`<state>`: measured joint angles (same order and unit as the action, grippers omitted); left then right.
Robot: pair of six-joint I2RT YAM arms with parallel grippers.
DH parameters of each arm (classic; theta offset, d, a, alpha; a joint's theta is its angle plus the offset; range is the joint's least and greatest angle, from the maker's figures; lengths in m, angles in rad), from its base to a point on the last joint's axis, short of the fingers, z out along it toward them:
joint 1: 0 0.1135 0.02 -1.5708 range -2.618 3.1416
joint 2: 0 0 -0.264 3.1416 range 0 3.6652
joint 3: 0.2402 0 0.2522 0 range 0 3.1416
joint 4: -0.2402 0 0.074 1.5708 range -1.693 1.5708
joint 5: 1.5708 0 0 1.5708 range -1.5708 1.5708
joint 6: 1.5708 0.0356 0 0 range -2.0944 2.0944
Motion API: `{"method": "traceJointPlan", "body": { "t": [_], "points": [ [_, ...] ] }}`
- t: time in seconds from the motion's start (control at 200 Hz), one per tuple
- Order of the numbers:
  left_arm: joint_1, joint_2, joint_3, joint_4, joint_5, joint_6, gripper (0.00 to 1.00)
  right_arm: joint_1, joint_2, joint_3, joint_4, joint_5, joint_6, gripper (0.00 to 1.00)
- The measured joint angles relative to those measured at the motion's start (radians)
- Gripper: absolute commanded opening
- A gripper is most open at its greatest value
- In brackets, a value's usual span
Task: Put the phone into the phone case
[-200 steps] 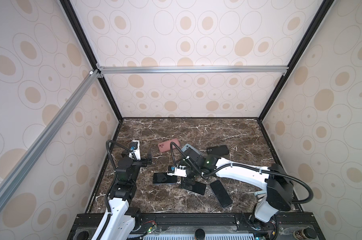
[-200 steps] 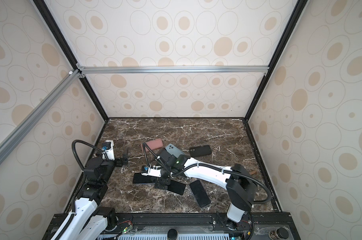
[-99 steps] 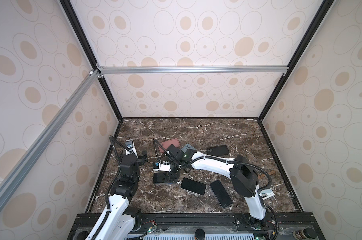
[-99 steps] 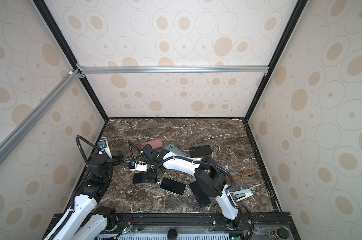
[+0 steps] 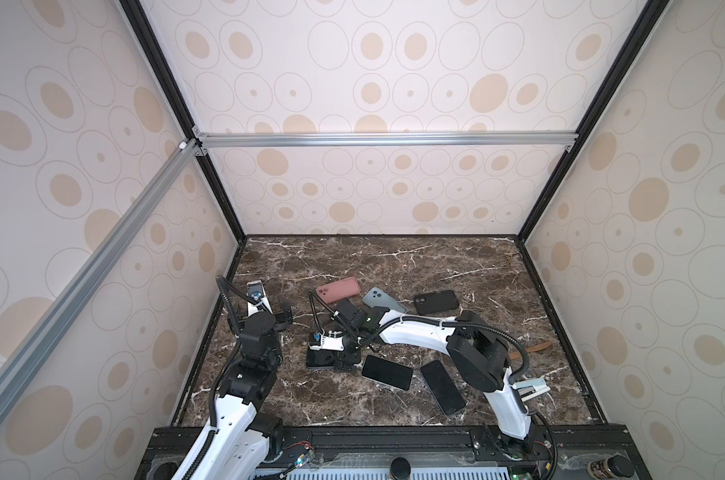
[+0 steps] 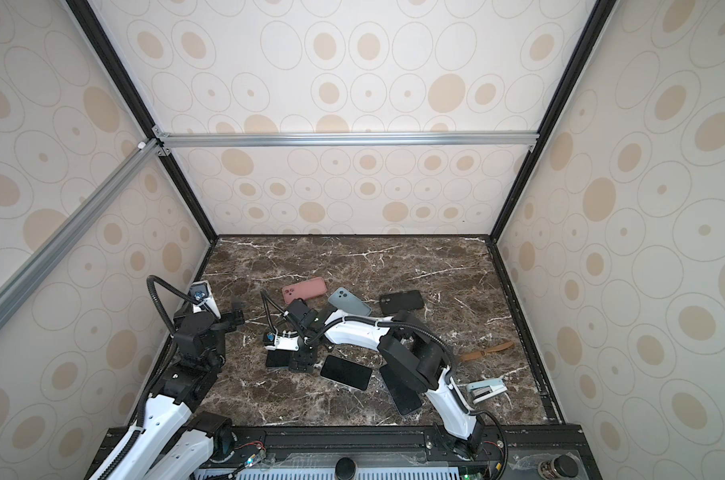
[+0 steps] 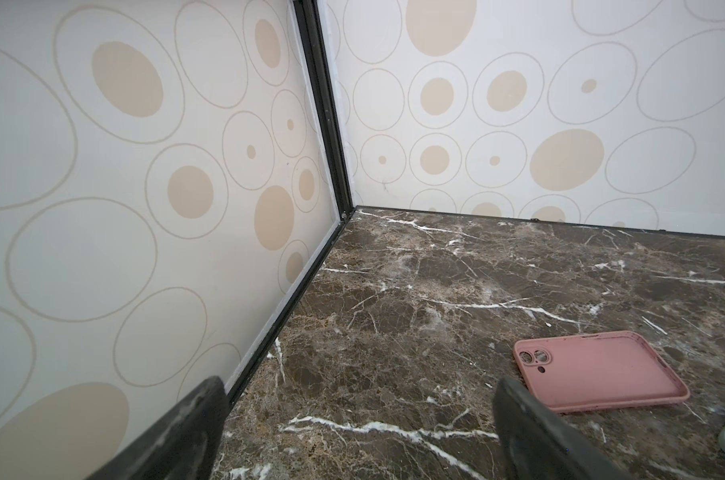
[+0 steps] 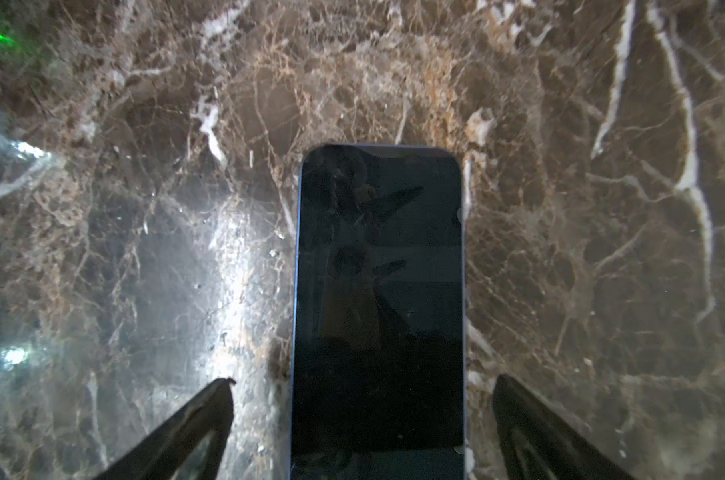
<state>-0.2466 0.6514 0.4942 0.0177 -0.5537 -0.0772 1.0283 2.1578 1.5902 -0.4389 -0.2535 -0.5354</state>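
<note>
Lying flat, blue-rimmed phone (image 8: 379, 299), dark screen up, within spread right tool (image 8: 364, 378)

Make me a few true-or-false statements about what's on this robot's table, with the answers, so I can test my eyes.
1. The right gripper hangs open over a dark phone lying screen up. True.
2. The left gripper holds the pink case. False: it is open and empty; the case lies on the marble table.
3. A grey-blue case lies between the pink case and the black case. True.
4. The black case lies nearest the left gripper. False: the pink case does.
</note>
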Motion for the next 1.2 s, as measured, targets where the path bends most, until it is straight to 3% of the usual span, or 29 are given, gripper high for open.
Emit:
{"method": "traceJointPlan", "body": {
  "t": [0.23,0.505,0.815,1.05,1.2],
  "points": [
    [0.013,-0.003,0.000,0.011,0.004,0.018,0.99,0.000,0.020,-0.006,-0.013,0.014,-0.006,0.97],
    [0.086,-0.035,0.000,0.020,0.006,0.040,0.99,-0.001,0.020,-0.004,-0.042,0.009,-0.034,0.82],
    [0.112,-0.024,0.000,0.034,0.043,0.040,0.98,-0.001,0.029,0.024,-0.085,0.022,-0.028,0.80],
    [0.112,-0.009,-0.002,0.047,0.068,0.040,0.98,0.000,0.032,0.031,-0.090,0.054,0.006,0.69],
    [0.112,0.000,-0.002,0.049,0.080,0.040,0.98,0.001,0.024,0.014,-0.068,0.060,0.015,0.74]
  ]
}}
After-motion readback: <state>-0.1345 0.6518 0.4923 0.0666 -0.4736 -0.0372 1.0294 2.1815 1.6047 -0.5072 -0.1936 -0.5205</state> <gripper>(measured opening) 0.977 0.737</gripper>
